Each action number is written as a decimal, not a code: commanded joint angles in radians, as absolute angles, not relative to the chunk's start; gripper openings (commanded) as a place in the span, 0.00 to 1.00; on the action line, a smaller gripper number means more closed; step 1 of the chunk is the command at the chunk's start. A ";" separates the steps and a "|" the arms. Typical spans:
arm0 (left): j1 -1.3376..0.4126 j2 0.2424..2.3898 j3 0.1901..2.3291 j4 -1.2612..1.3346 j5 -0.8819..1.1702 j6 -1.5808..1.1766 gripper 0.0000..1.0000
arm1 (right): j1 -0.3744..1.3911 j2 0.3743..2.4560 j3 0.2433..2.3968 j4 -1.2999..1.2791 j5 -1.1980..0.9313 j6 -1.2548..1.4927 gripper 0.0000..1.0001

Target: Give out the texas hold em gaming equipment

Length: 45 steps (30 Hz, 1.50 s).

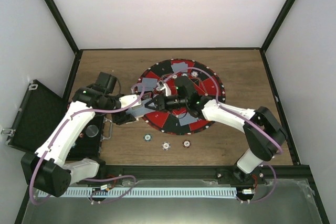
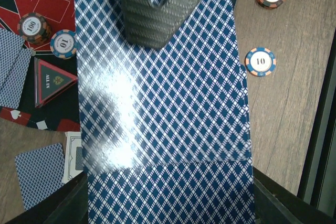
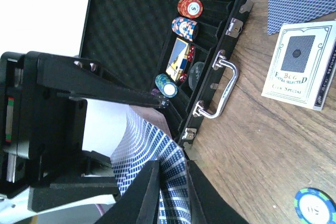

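Two grippers are seen close together above the left part of the round mat [image 1: 209,85]. The deck of cards [image 2: 168,187] is held between the narrow jaws of the left gripper [image 2: 170,211], patterned backs up. The top card [image 2: 163,103] is pinched by the right gripper [image 3: 169,198], whose jaws are closed on it. Single cards [image 1: 181,67] are laid on the mat, and three poker chips [image 1: 166,145] are seen on the wooden table [image 1: 236,61] just in front of it
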<state>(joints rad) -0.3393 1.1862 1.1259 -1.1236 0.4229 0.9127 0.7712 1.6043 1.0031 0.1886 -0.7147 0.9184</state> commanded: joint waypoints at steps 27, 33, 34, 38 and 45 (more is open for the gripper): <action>-0.345 1.172 1.121 -1.099 0.447 0.918 0.04 | 0.429 1.302 0.736 -0.108 -0.682 0.721 0.01; -0.345 1.168 1.121 -1.101 0.444 0.917 0.04 | 0.378 1.380 0.701 -0.130 -0.650 0.658 0.01; -0.345 1.167 1.121 -1.102 0.443 0.917 0.04 | 0.378 1.395 0.699 -0.128 -0.643 0.654 0.01; -0.345 1.163 1.122 -1.106 0.441 0.917 0.04 | 0.378 1.443 0.690 -0.133 -0.598 0.636 0.01; -0.345 1.161 1.124 -1.112 0.440 0.921 0.04 | 0.377 1.460 0.695 -0.210 -0.498 0.581 0.07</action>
